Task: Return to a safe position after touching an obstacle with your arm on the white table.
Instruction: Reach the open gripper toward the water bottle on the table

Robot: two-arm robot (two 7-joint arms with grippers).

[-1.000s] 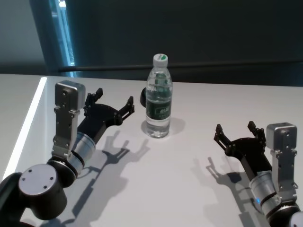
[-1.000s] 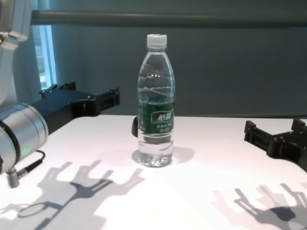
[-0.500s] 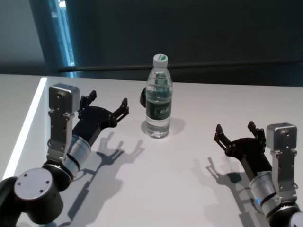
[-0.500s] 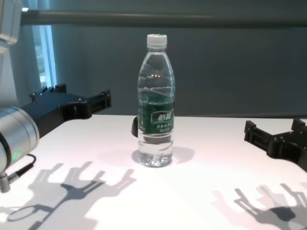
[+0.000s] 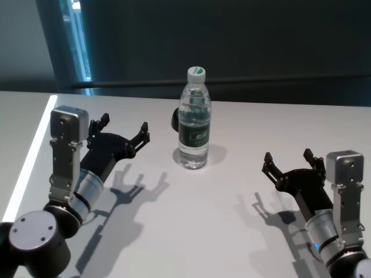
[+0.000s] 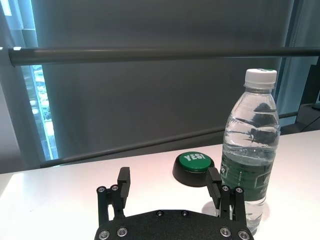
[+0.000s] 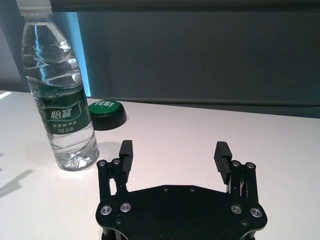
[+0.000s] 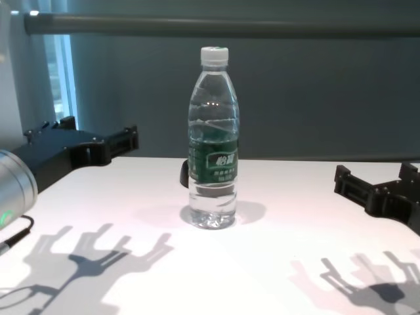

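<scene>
The obstacle, a tall clear water bottle point(image 5: 194, 121) with a white cap and dark green label, stands upright mid-table on the white table point(image 5: 203, 231). It also shows in the chest view point(image 8: 213, 138), the left wrist view point(image 6: 250, 155) and the right wrist view point(image 7: 62, 95). My left gripper point(image 5: 124, 128) is open and empty, hovering left of the bottle and apart from it; it also shows in the chest view point(image 8: 92, 138) and the left wrist view point(image 6: 170, 187). My right gripper point(image 5: 288, 161) is open and empty, to the bottle's right, nearer me.
A black button with a green "YES!" top point(image 6: 194, 167) sits on the table just behind the bottle, also in the right wrist view point(image 7: 106, 112). A dark rail point(image 8: 223, 26) and dark wall run behind the table's far edge.
My left arm has drawn back to the left and towards me, widening the gap to the bottle. The bottle and the right arm have not moved.
</scene>
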